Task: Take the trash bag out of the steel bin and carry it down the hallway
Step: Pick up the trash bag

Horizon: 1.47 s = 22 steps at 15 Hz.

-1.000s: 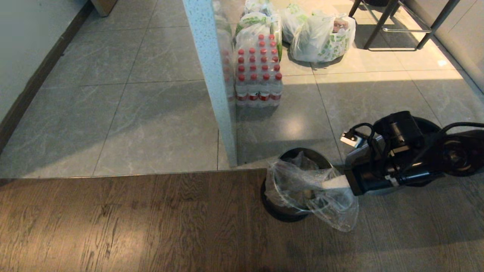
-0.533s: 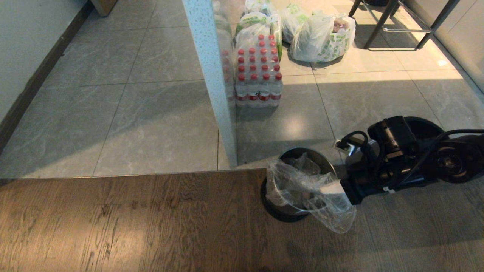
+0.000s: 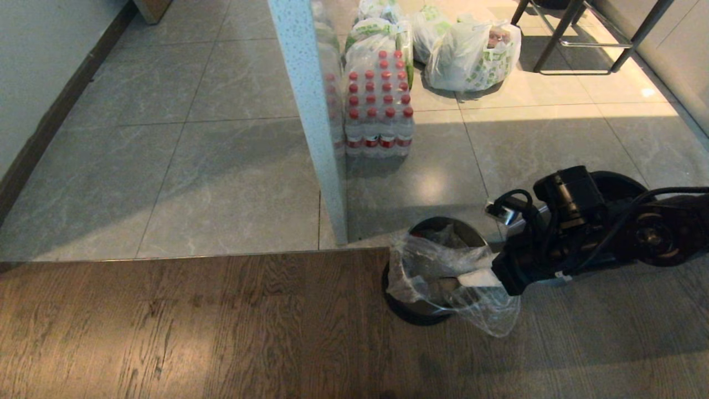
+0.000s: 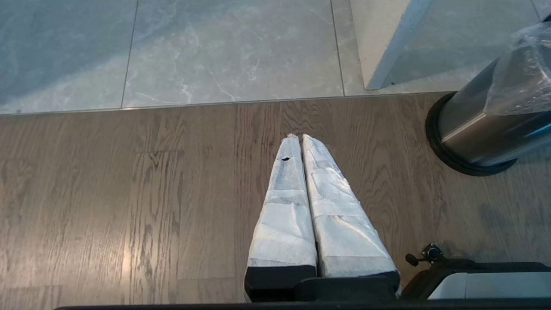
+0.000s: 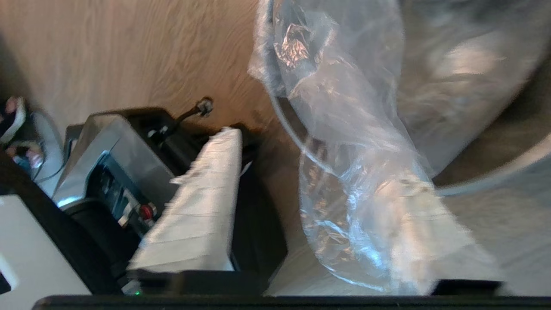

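The steel bin (image 3: 424, 288) stands upright at lower centre-right of the head view, on the wooden floor just below the seam where the grey tiles begin. It is round, brushed metal, with a black base. The trash bag (image 3: 448, 271) is thin, clear and crinkled; it still lines the bin, its top folded out over the rim, with a loose flap hanging down the bin's right side.

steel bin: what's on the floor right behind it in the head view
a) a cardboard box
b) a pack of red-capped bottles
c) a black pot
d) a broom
b: beyond the steel bin, the shrink-wrapped pack of red-capped bottles stands on the tile beside the white partition.
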Available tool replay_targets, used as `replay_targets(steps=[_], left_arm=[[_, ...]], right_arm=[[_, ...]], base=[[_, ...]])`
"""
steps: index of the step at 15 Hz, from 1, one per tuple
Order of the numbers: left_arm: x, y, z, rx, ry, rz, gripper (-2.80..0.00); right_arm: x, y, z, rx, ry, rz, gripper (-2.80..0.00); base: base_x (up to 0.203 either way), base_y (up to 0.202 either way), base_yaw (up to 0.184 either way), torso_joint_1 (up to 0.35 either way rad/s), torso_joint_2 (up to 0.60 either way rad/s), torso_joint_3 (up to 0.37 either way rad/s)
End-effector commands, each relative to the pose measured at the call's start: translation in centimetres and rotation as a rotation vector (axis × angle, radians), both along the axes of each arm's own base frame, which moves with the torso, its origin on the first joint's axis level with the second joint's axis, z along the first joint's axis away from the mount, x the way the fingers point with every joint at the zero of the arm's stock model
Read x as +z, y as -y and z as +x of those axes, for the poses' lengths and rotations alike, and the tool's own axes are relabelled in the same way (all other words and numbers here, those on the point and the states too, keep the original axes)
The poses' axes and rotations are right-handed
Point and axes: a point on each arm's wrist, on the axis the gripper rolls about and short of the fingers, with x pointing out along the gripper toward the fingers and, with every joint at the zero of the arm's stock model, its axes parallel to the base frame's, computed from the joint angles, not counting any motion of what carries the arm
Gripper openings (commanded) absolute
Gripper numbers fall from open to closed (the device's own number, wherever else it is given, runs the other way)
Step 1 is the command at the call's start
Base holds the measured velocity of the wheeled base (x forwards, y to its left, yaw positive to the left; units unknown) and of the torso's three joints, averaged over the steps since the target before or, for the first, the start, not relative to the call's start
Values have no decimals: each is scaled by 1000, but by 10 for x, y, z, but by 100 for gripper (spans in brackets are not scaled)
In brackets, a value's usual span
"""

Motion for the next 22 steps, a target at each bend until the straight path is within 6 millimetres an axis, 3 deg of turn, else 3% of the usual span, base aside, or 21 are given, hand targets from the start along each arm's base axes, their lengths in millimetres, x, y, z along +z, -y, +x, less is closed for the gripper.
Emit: replay_targets(steps=[1,3,7,12,14,17,22], left_arm=[[0,0,0,0,-2,-1,-280],[0,0,0,0,-2,-1,-280],[0,0,0,0,-2,-1,-280],[0,0,0,0,-2,-1,-280],[0,0,0,0,-2,-1,-280],[0,0,0,0,-2,-1,-280],[0,0,0,0,-2,-1,-280]], right_arm=[[13,6,-8,-9,39,7,0],[28,17,-27,-6,101,-10,0],[36,28,-56,-6,160,-67,0],[66,16,-75,110,272,37,0],[68,12,-82,160,269,69,0],[58,1,-80,173,135,127,0],[45,-27,-46,164,-13,170,0]], base=[[0,0,0,0,0,0],[0,0,0,0,0,0],[0,0,0,0,0,0],[0,0,0,0,0,0],[0,0,0,0,0,0],[0,0,0,0,0,0],[0,0,0,0,0,0]])
